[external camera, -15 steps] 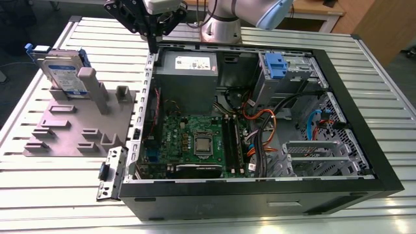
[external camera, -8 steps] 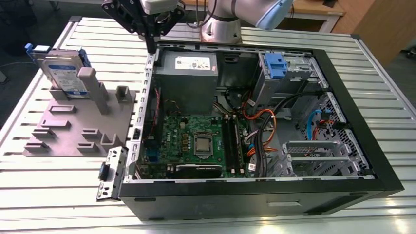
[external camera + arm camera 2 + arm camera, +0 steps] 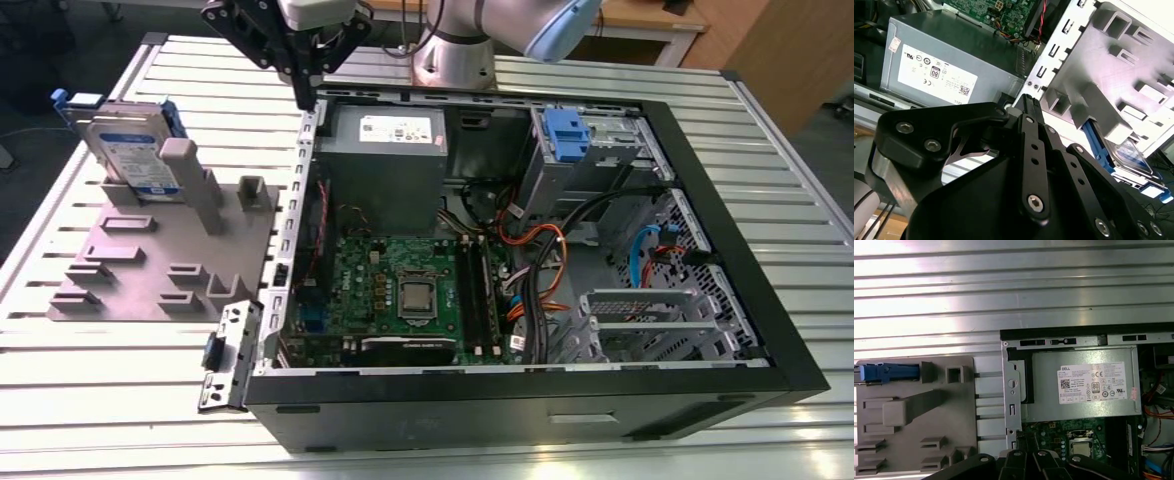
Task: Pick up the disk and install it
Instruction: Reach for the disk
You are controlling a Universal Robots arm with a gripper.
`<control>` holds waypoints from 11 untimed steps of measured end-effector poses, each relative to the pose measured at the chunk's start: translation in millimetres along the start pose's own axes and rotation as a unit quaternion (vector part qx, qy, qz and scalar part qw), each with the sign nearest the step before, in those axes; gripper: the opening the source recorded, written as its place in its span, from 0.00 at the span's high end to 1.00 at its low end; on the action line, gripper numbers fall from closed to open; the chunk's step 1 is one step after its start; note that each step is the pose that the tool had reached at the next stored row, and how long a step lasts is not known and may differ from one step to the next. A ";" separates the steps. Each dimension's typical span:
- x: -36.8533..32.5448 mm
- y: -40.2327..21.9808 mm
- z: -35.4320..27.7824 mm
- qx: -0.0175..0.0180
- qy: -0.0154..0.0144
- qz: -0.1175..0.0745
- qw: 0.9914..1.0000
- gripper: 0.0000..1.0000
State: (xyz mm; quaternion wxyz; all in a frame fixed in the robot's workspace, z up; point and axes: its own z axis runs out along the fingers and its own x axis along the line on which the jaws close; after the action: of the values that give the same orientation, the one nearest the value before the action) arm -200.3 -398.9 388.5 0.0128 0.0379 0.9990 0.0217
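While the disk (image 3: 131, 150) stands on edge in the grey holder (image 3: 147, 265) on the desk (image 3: 107, 400), off the exterior view's left of the open computer case (image 3: 534, 410), the tool (image 3: 310, 98) hangs over the case wall nearest that holder, by the corner with the power supply (image 3: 387, 135). Its jaws look drawn together with nothing between them; in the second wrist view the black linkages meet at a single tip. The disk is apart from the tool and untouched. In the first wrist view its blue carrier shows edge-on at one corner of the holder (image 3: 914, 440).

I judge the step in hand to be the reach for the disk, with no part of the installing done; the drive cage (image 3: 607, 150) across the case looks to be without a disk.

To do this step well, the jaws should be spread wider than the disk is thick before they descend. They should be turned so the pads close on its two flat faces, not on the thin blue frame. A straight drop from above, centred on the upper edge, would keep clear of the upright post (image 3: 200, 195) just beside the disk. A firm, square hold matters, since the slot grips the lower edge and a skewed pull could jam the carrier or tip the holder
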 end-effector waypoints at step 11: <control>4.6 -0.4 0.5 0.000 0.000 0.000 1.000 0.89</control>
State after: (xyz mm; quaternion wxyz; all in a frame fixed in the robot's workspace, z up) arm -204.9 -398.9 387.9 0.0128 0.0379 0.9990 0.0217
